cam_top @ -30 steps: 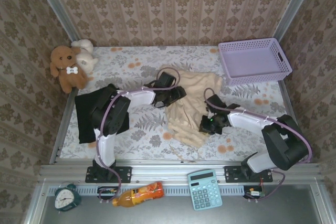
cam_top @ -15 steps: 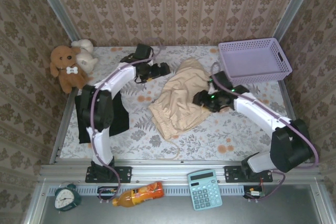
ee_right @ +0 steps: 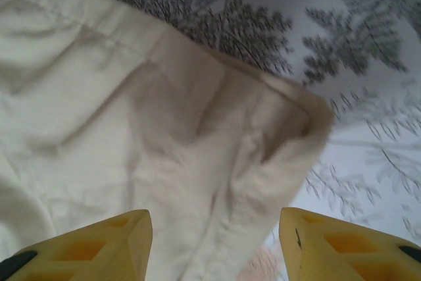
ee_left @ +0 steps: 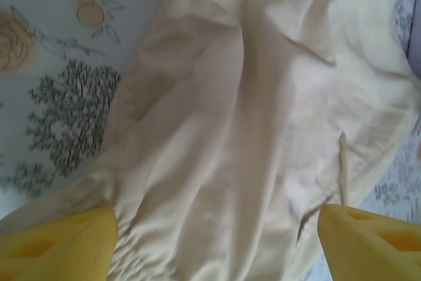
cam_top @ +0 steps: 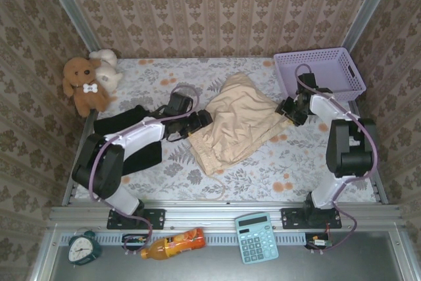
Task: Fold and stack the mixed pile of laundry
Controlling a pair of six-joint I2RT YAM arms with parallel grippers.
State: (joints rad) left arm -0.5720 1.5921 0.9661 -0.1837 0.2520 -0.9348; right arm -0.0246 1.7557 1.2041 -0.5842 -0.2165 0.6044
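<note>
The pale beige garment [cam_top: 235, 123] lies spread diagonally in the middle of the floral table. The black garment [cam_top: 141, 156] lies flat at the left, partly under my left arm. My left gripper [cam_top: 197, 123] hovers at the beige piece's left edge. In the left wrist view it [ee_left: 217, 245] stands open, its yellow fingertips [ee_left: 59, 241] wide apart over the beige cloth [ee_left: 250, 129]. My right gripper [cam_top: 287, 110] is at the garment's right corner, beside the basket. In the right wrist view it [ee_right: 214, 248] is open above that corner [ee_right: 197, 136], holding nothing.
A lavender mesh basket [cam_top: 319, 74] stands at the back right, close to my right gripper. Brown and cream plush toys [cam_top: 87, 83] sit at the back left. Patterned walls close three sides. A calculator [cam_top: 256, 236], a bottle [cam_top: 172, 244] and a clock [cam_top: 83, 248] lie below the near rail.
The beige garment was dragged out and now lies spread diagonally. My right gripper opened and moved to the back right by the basket. My left gripper swung back, then returned to the cloth's left edge.
</note>
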